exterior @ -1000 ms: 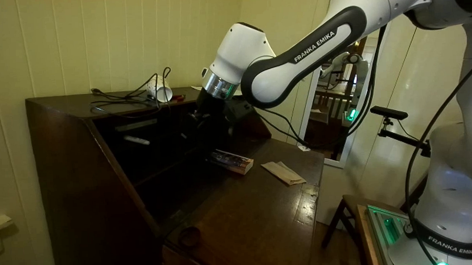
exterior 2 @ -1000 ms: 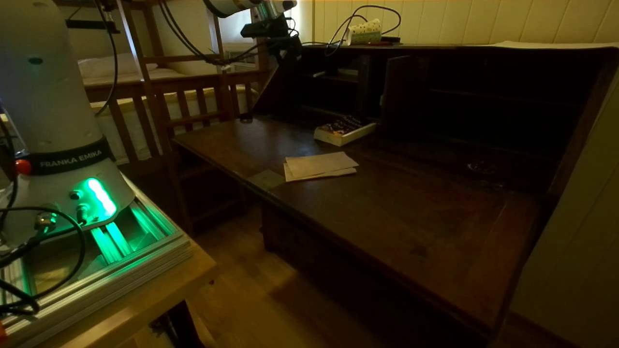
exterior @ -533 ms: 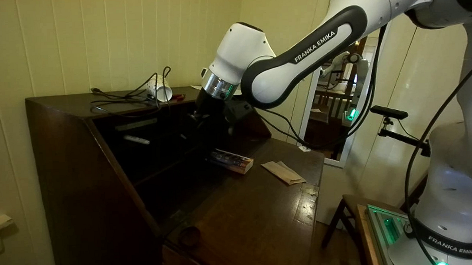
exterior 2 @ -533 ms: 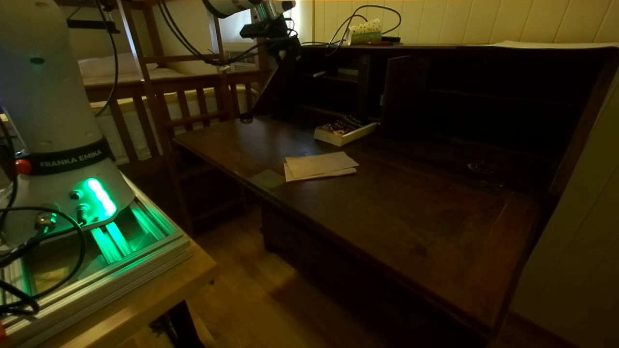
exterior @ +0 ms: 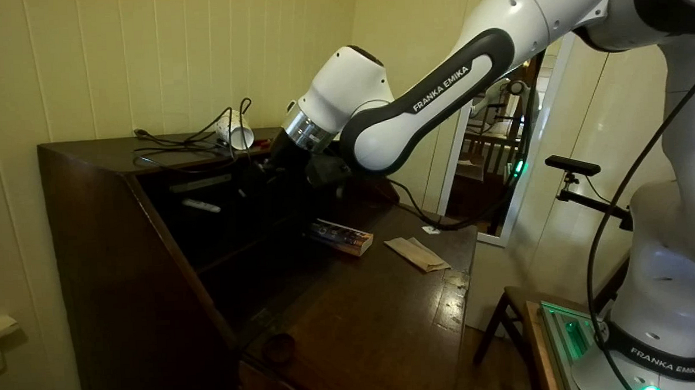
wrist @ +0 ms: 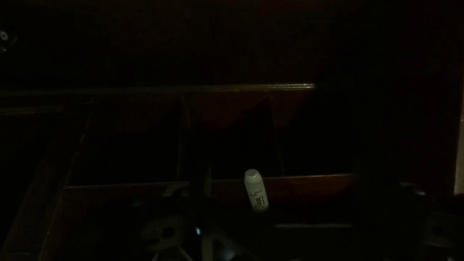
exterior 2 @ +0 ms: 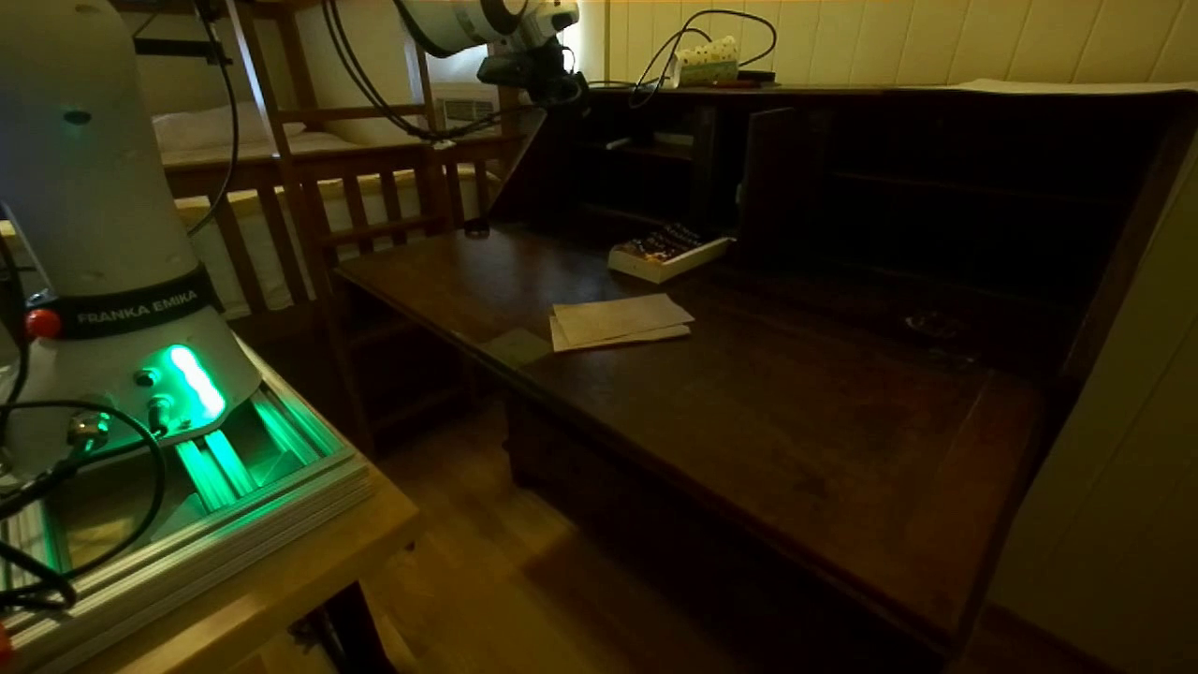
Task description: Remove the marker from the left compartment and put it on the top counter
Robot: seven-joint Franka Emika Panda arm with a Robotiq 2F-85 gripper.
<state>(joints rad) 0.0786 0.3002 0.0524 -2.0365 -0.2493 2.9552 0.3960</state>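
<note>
The arm (exterior: 519, 20) was white, with a black stripe (exterior: 441, 90) that said FRANKA EMIKA. It had a shiny silver ring (exterior: 307, 131) and bendy black cables (exterior: 591, 272). Its base (exterior 2: 103, 360) had a green light (exterior 2: 195, 382) and a red knob (exterior 2: 42, 324).

There was one robot arm (exterior: 496, 48), carrying two name labels (exterior: 441, 89) in an exterior view. One gripper (wrist: 295, 203), one desk (exterior: 365, 335), one small door (exterior 2: 772, 187) on it. Marker (exterior: 201, 206) count was one — it showed in all three views. Also had one book (exterior: 340, 236), one cup (exterior 2: 707, 64), one dark ring (exterior: 278, 348), one pale flat strip (exterior: 200, 184), one mirror (exterior: 470, 192) and one chair (exterior: 522, 297). Folded paper (exterior: 417, 255) was ambiguous — couldn't tell whether it was one sheet or two. The loose cables (exterior: 190, 143) were too tangled to count.
</note>
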